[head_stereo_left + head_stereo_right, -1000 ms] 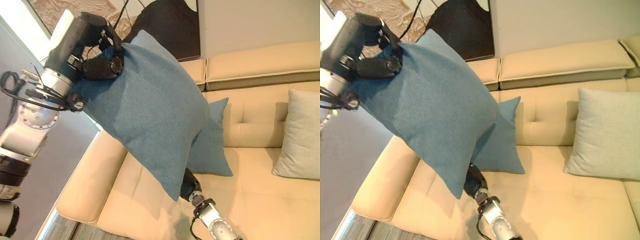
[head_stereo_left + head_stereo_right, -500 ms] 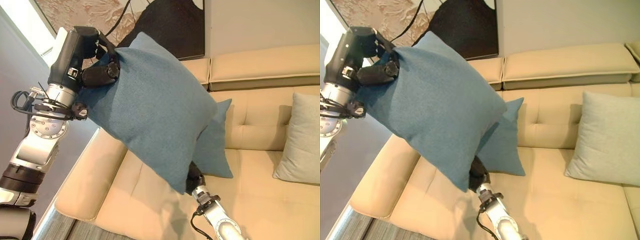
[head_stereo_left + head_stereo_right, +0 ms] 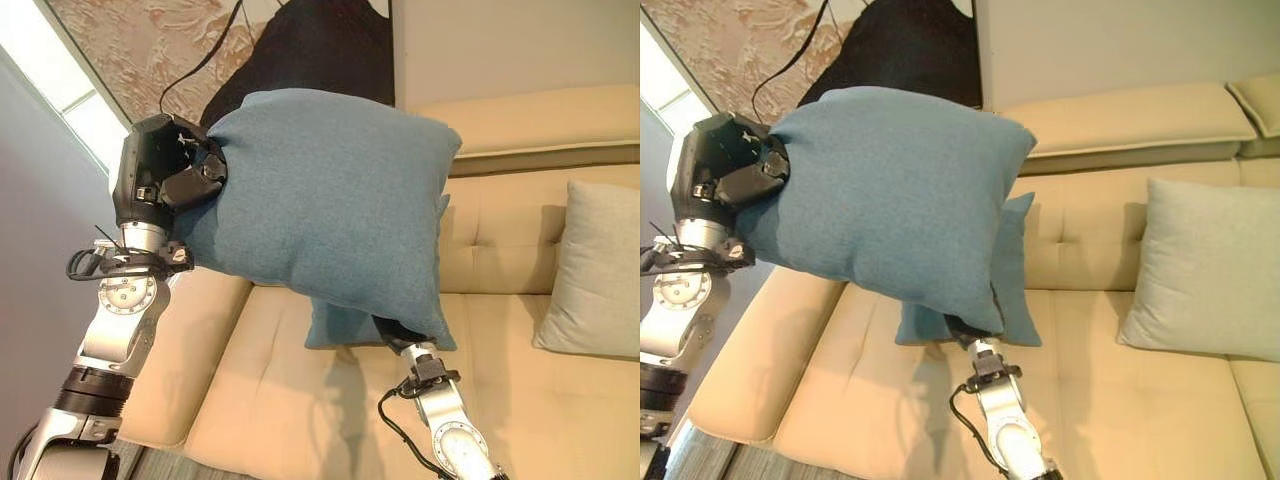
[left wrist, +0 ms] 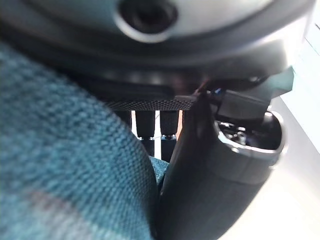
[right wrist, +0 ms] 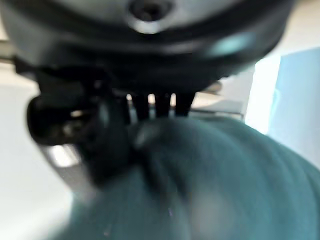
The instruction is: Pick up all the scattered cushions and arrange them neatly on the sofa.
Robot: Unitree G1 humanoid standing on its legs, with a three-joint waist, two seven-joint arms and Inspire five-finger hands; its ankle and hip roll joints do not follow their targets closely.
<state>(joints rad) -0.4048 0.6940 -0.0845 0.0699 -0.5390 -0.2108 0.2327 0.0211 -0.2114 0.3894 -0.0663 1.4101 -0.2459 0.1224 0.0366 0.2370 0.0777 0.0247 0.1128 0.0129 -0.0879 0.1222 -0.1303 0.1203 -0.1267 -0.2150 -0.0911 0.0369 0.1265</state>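
A large blue cushion point(image 3: 320, 210) hangs in the air over the left end of the cream sofa point(image 3: 290, 410). My left hand point(image 3: 165, 182) is shut on its upper left corner, and blue fabric point(image 4: 60, 165) bulges beside the thumb point(image 4: 200, 170). My right hand point(image 3: 397, 334) is closing on the lower right corner from underneath, mostly hidden by the cushion; the right wrist view shows the fabric point(image 5: 210, 190) between its open fingers. A second blue cushion point(image 3: 1015, 285) leans on the sofa's back behind the held one. A pale grey-green cushion point(image 3: 595, 270) leans further right.
The sofa's left armrest point(image 3: 195, 350) lies below my left arm. A wall with a dark framed picture point(image 3: 300, 45) stands behind the sofa. Bare seat point(image 3: 520, 410) lies between the blue cushions and the pale one.
The held blue cushion has swung from a steep diagonal to nearly level. My left hand came down and my right hand rose and moved right. The view has also shifted a little.
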